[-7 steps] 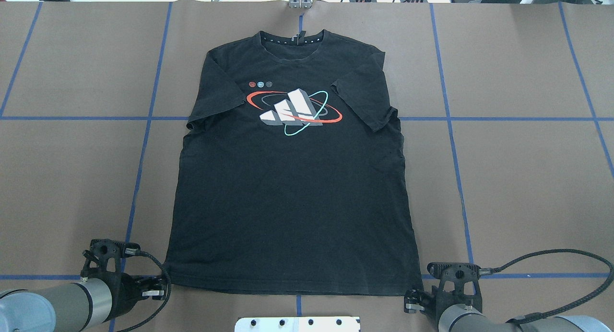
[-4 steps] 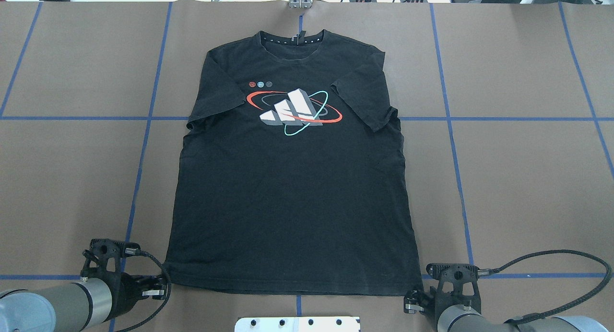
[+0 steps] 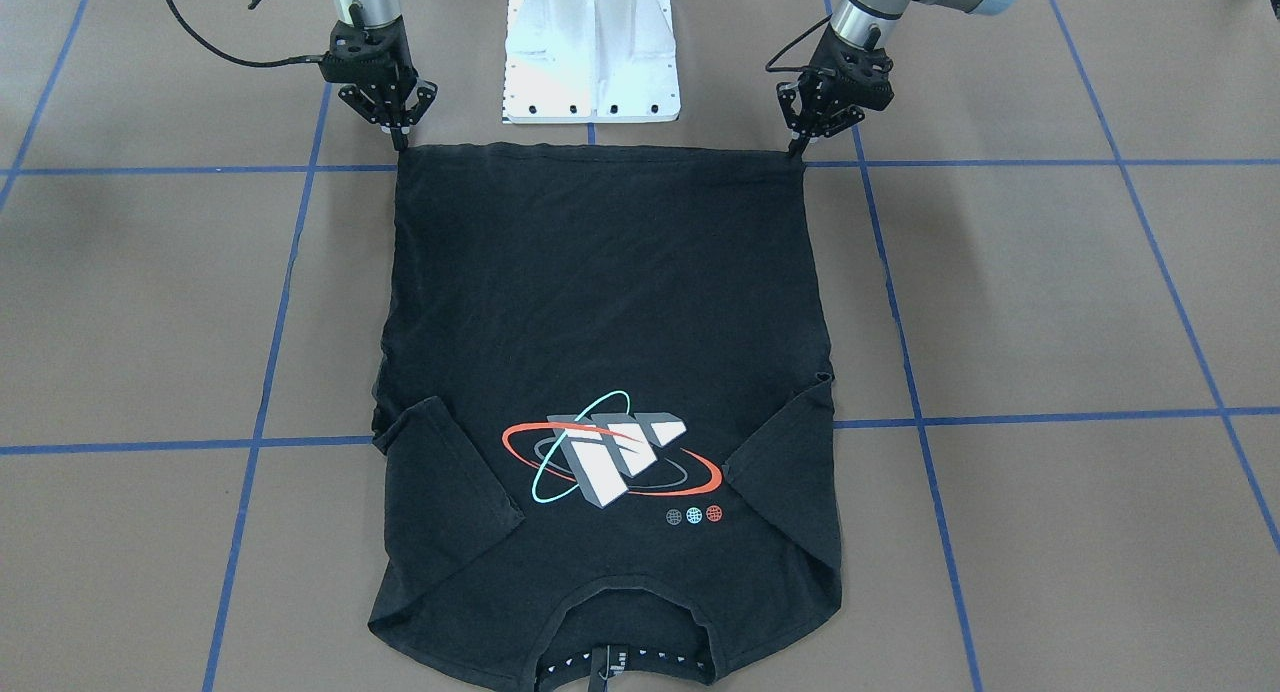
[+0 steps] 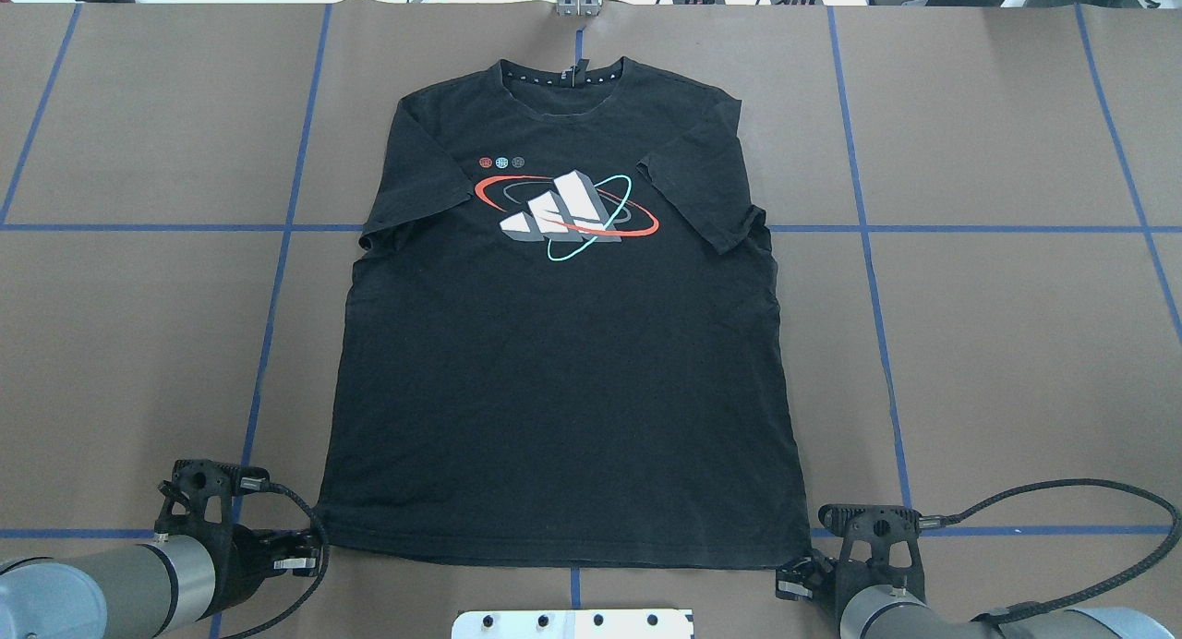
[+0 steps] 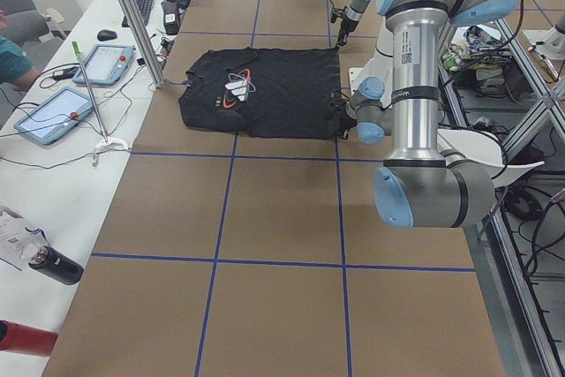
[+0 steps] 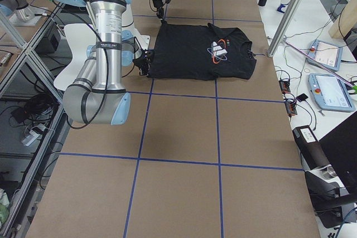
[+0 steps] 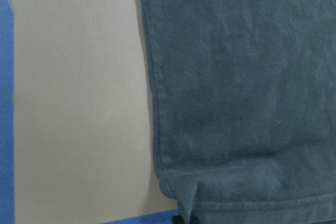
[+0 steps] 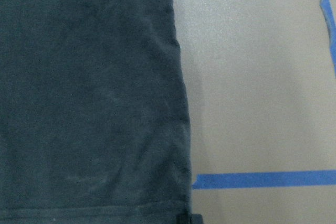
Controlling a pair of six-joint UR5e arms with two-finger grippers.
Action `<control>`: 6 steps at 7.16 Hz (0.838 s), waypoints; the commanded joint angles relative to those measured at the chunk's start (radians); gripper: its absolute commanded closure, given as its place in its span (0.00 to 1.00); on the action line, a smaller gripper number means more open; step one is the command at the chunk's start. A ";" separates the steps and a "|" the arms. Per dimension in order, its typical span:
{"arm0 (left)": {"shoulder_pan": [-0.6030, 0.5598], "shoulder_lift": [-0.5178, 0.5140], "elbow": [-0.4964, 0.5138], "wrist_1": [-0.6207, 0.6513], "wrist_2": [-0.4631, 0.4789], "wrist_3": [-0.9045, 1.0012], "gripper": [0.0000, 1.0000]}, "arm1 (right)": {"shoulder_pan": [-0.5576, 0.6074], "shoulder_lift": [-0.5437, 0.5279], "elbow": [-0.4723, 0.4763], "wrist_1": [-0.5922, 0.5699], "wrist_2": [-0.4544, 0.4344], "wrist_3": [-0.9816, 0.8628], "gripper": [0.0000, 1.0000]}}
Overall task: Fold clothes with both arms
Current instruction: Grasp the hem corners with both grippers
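The black short-sleeved T-shirt (image 4: 563, 380) is spread flat, logo up, on the brown paper-covered table (image 4: 1016, 343), its two hem corners apparently pinched in the closed left gripper (image 3: 800, 150) and right gripper (image 3: 401, 137), so a corner could be dropped, or only the top layer raised, if such thin bites are lifted unevenly.

Bright, even overhead room light; exterior views well exposed, sharp. Shadows soft, faint: diffuse darker patch on brown table paper (image 3: 1050, 302) at front view's upper left, another blurred patch mid-table in right side view. White pedestal (image 3: 590, 42) near blown out in front view; strip beyond table's far edge overexposed in overhead view. T-shirt (image 4: 563, 390) deep black, little fabric detail in exterior views. Both wrist views soft, low contrast: shirt washed to blue-grey, paper bleached pale.
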 commanded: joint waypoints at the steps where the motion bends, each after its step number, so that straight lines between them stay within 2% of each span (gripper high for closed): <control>1: -0.003 0.003 -0.015 0.002 -0.003 0.002 1.00 | 0.024 0.000 0.052 -0.002 0.004 -0.002 1.00; 2: -0.009 0.006 -0.045 0.012 -0.010 0.006 1.00 | 0.050 0.000 0.092 -0.005 0.006 -0.002 1.00; 3: -0.015 0.000 -0.097 0.081 -0.032 0.015 1.00 | 0.085 0.001 0.108 -0.006 0.013 -0.009 1.00; 4: -0.029 -0.012 -0.172 0.183 -0.123 0.015 1.00 | 0.141 0.001 0.146 -0.014 0.070 -0.031 1.00; 6: -0.095 -0.099 -0.290 0.355 -0.215 0.066 1.00 | 0.270 0.001 0.199 -0.015 0.231 -0.144 1.00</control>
